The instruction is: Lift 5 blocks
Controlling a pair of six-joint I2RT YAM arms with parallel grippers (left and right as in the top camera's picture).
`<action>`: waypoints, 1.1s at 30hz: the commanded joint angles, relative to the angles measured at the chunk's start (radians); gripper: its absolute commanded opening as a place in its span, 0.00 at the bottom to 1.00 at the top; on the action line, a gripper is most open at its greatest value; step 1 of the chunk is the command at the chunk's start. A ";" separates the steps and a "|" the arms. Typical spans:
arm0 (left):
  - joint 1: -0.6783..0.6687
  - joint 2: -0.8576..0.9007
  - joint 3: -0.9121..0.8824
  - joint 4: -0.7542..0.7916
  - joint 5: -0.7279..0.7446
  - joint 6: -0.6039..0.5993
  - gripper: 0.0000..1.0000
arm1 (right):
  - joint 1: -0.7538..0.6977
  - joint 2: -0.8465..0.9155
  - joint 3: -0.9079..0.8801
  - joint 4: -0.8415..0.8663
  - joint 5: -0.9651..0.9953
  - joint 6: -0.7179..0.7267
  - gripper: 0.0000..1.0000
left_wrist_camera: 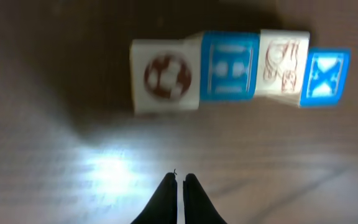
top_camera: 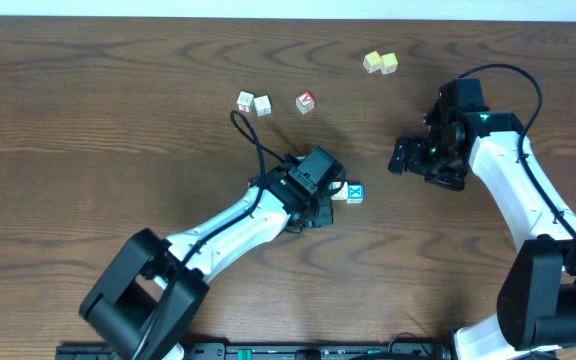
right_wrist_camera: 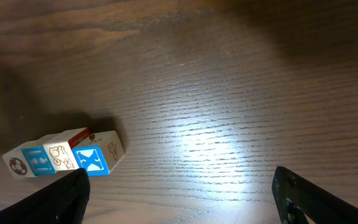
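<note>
Several picture blocks lie side by side in a touching row. The left wrist view shows a cream block with a round brown mark (left_wrist_camera: 163, 76), a blue block (left_wrist_camera: 229, 66), a cream block (left_wrist_camera: 283, 62) and a blue X block (left_wrist_camera: 325, 76). My left gripper (left_wrist_camera: 180, 178) is shut and empty, a short way in front of the row. In the overhead view the left gripper (top_camera: 326, 188) hides most of the row, leaving the blue X block (top_camera: 356, 193) showing. My right gripper (top_camera: 399, 157) is open and empty to the right of the row. Its wrist view has the blue X block (right_wrist_camera: 92, 160) by the left finger.
Two cream cubes (top_camera: 253, 103) and a red-faced cube (top_camera: 305, 101) sit farther back on the wooden table (top_camera: 118, 120). A pair of plain yellow cubes (top_camera: 380, 63) lies at the back right.
</note>
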 commanded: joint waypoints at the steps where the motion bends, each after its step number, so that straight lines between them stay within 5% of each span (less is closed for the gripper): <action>1: 0.002 0.056 -0.011 0.023 -0.037 -0.040 0.07 | 0.005 0.006 -0.005 -0.003 0.010 -0.019 0.91; 33: 0.006 0.116 -0.011 0.075 -0.097 0.003 0.08 | 0.005 0.006 -0.005 -0.015 0.010 -0.019 0.92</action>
